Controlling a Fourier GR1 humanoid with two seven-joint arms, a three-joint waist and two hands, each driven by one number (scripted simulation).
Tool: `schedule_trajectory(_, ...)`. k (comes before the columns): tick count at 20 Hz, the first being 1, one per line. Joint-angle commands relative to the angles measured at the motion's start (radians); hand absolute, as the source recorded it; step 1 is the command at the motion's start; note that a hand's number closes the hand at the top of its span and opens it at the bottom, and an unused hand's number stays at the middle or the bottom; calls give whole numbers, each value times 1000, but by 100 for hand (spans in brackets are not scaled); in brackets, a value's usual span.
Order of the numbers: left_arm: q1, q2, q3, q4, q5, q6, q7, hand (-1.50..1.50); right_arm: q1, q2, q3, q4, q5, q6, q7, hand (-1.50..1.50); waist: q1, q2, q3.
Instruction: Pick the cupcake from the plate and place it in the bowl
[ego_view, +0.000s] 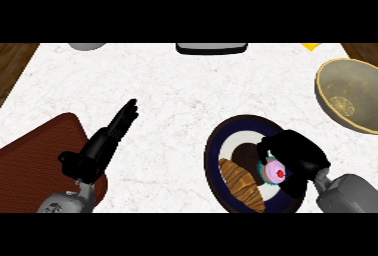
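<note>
A small cupcake with pink frosting, a red spot on top and a pale blue wrapper is seen on a round, dark-rimmed plate with a white band and a dark centre, which lies near the counter's near edge, toward its right side. The black right hand is curled round the cupcake from above and from the right, so that part of it is hidden; whether the cupcake is lifted off the plate cannot be told. A brown, striped pastry lies on the same plate, just left of the cupcake.

A round, yellowish-brown bowl with a patterned bottom stands at the right edge of the white marbled counter, well apart from the plate and cut off by the view's edge.

The black left hand is held open with straight fingers over the counter's left part, beside a reddish-brown mat at the near left corner.
</note>
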Motion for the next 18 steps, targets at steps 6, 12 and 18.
schedule_trajectory(6,30,8,8,-31,-13,5,-8,0,235,-311,-272,-176,-66,-336,-385,150,-15,4,0)
schedule_trajectory(12,22,-4,3,-35,-9,6,20,0,285,-265,-513,-239,-431,-303,-476,150,-16,4,-1)
schedule_trajectory(18,-43,4,31,1,-4,-28,9,0,265,-302,-712,-134,-635,-151,-470,150,18,13,-1)
